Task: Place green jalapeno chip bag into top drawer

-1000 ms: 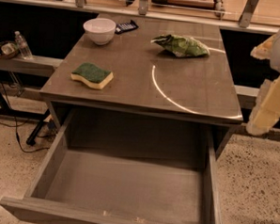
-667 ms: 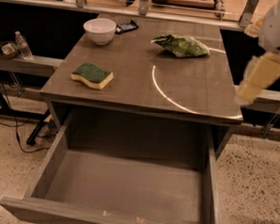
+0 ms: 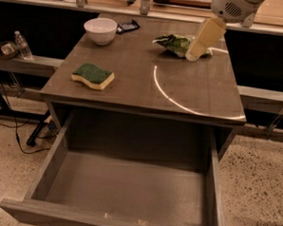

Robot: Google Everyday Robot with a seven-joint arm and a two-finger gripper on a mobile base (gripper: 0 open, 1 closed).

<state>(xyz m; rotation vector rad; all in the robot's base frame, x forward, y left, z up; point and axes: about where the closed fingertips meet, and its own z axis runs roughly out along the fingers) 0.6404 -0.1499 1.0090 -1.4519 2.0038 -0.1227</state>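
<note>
Tool (image 3: 194, 54) sits at rt edge of green jalapeno chip bag (image 3: 172, 43).

Gripper (image 3: 193, 55) prob. covers rt of bag (image 3: 171, 42).

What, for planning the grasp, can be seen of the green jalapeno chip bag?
The green jalapeno chip bag is small, shiny and crumpled, dark green with paler patches, seemingly thin foil. It lies slumped on the table toward its far right corner. The gripper hangs at its right end and covers that part; whether it touches the bag cannot be told.
</note>
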